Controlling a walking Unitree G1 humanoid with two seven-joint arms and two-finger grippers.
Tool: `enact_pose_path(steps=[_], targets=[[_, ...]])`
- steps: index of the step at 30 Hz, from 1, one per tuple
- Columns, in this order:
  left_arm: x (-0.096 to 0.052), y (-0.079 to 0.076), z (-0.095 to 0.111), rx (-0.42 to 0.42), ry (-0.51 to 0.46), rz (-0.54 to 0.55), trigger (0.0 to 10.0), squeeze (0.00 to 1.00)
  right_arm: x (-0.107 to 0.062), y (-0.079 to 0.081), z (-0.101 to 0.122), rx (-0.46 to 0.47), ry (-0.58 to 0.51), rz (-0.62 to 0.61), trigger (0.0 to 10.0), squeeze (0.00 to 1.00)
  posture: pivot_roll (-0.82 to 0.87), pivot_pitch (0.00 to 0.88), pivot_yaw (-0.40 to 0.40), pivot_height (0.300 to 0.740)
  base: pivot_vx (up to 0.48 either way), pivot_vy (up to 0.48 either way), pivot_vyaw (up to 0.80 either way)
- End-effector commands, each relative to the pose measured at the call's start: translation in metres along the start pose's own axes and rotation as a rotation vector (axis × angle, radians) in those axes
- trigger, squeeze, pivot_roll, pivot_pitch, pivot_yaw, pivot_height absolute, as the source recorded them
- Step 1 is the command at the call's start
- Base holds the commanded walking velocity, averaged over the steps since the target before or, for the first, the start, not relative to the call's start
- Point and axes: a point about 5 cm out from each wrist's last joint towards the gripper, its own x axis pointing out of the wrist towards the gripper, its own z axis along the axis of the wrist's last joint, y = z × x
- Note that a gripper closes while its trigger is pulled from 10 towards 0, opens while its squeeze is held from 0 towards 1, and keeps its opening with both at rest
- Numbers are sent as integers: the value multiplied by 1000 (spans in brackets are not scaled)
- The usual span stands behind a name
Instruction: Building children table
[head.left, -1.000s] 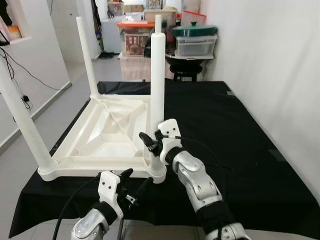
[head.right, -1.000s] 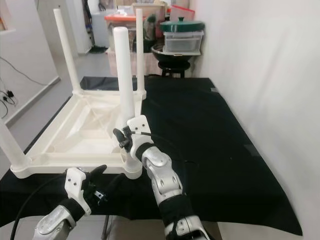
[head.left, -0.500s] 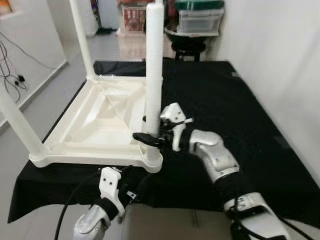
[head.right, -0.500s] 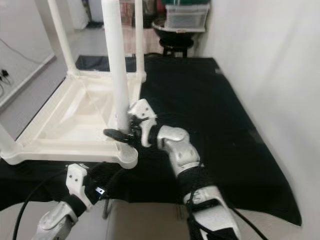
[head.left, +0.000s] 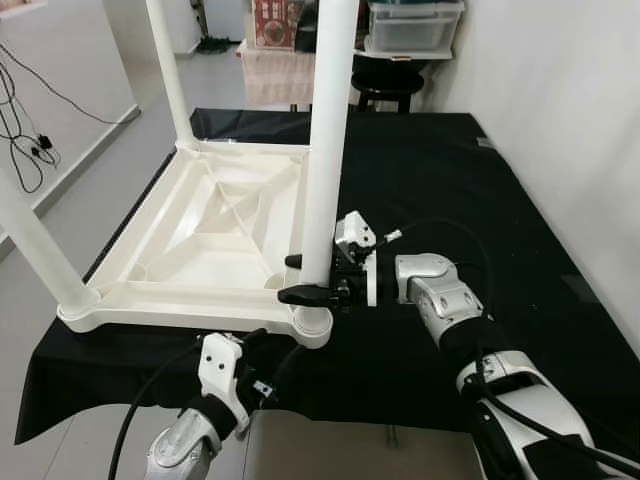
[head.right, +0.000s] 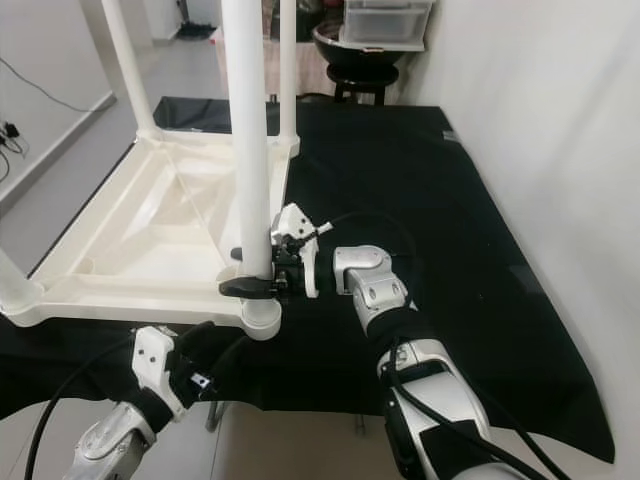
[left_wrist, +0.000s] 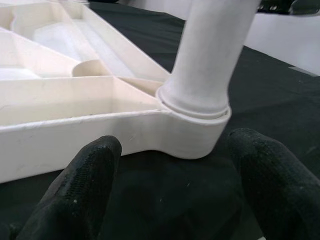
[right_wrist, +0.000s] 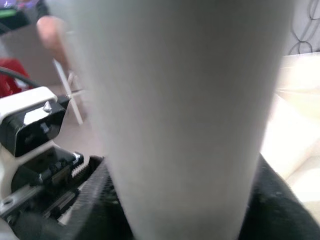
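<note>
I am clamping the right gripper (head.left: 312, 280) around the stiff, light-looking plastic leg (head.left: 326, 170) low near its socket at frame centre, while the left gripper (left_wrist: 175, 200) is hovering spread wide below.

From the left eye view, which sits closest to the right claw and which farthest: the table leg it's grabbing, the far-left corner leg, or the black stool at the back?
Measured from the right gripper:
1. Near table leg, between its fingers, at the tabletop's near right corner.
2. Far-left leg, across the upturned tabletop.
3. Black stool, beyond the black cloth's far edge.
</note>
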Motion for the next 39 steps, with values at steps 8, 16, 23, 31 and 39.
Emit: enact_pose_path(steps=[8, 16, 23, 31, 39], targets=[[-1, -6, -5, -14, 10, -6, 10000, 0, -7, 1, -10, 32, -55, -10, 0, 0, 39, 0, -33, 740, 0, 0, 0], [0, -6, -4, -19, 6, -10, 10000, 0, -17, 2, -26, 11, -46, -212, 0, 0, 16, 0, -46, 740, 0, 0, 0], [-1, -2, -2, -20, -5, 2, 10000, 0, 17, 50, -87, -4, 158, -885, 0, 0, -13, 0, -21, 740, 0, 0, 0], [5, -2, -3, -23, 0, -11, 10000, 0, 42, 27, -62, -22, 110, -876, 0, 0, -10, 0, -32, 740, 0, 0, 0], [7, -3, 0, -16, -20, 13, 10000, 0, 50, 16, -13, -65, -53, -589, 10000, 1000, 22, 0, -53, 740, 0, 0, 0]])
